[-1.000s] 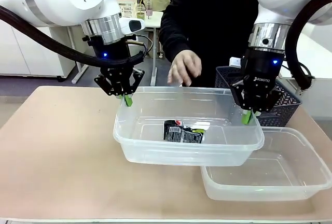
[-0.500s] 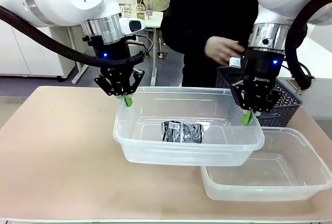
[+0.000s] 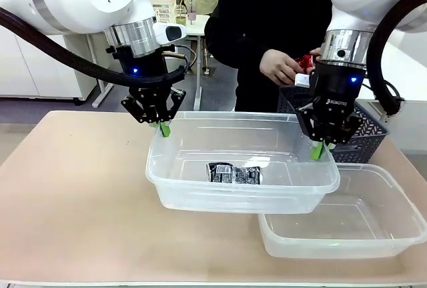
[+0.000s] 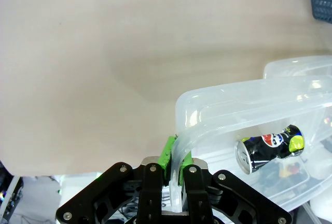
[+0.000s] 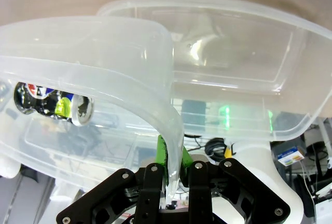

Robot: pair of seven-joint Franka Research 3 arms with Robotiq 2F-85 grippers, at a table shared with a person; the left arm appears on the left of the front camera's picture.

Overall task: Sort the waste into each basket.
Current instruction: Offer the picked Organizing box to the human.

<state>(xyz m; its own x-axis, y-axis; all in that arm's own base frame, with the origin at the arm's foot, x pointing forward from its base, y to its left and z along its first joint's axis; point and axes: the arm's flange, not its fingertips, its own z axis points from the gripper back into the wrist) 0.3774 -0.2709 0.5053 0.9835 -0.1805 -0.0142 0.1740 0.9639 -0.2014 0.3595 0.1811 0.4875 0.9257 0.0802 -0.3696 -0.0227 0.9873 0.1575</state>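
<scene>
Both grippers hold one clear tub [image 3: 233, 116] lifted off the table. My left gripper [image 3: 163, 128] is shut on its far-left rim, my right gripper [image 3: 319, 150] on its right rim. A crushed dark can [image 3: 233, 173] lies on its floor. The left wrist view shows the gripper [image 4: 175, 167] pinching the tub rim [image 4: 233, 92], with the can [image 4: 270, 145] inside. In the right wrist view the gripper [image 5: 174, 167] clamps the rim [image 5: 104, 47], and the can [image 5: 52, 105] shows through the wall. A second clear tub [image 3: 373, 235] stands empty on the table, partly under the first.
A person's hand [image 3: 280, 67] holds a small red item [image 3: 305, 61] above the dark lattice basket [image 3: 370, 128] at the back right. Bare tabletop [image 3: 73, 188] lies to the left of the tubs.
The person's hand has moved from above the held tub to the right, over the dark basket, and now holds a red item. The can has shifted slightly. Both grippers stay put.
</scene>
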